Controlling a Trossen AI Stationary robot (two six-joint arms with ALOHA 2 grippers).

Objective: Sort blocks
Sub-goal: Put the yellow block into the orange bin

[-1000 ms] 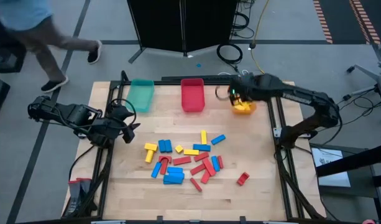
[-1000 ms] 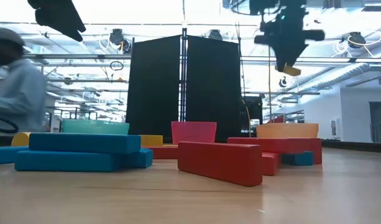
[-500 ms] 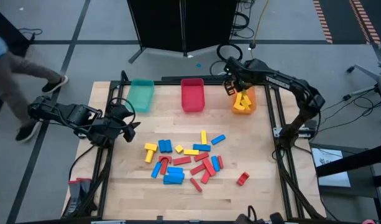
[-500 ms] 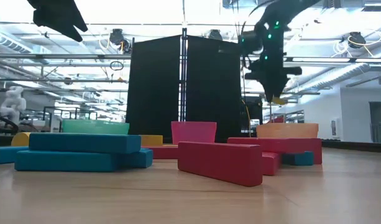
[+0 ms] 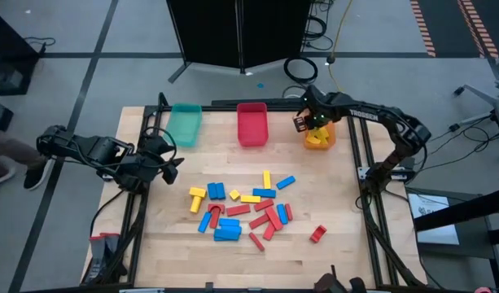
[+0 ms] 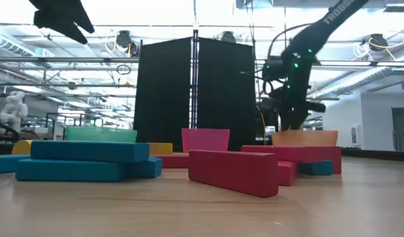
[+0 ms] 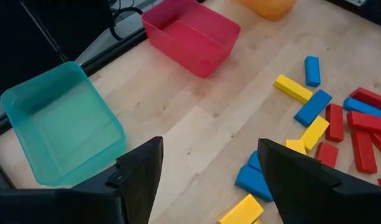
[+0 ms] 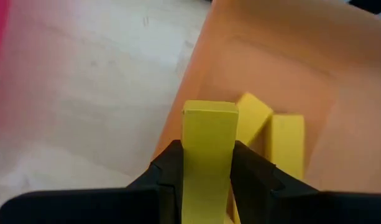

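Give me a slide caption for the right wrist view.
Right gripper holds a yellow block over the orange bin.

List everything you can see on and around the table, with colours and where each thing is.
Teal bin: one, far edge, left.
Red bin: one, far edge, middle.
Orange bin: one, far edge, right; yellow blocks inside.
Loose blocks: a heap, red, blue, yellow, table centre.
Lone red block: one, apart, right of the heap.
Black panel: one, behind the table.
Left tool: open, over the table's left edge.
Right tool: shut on held yellow block, over the orange bin.
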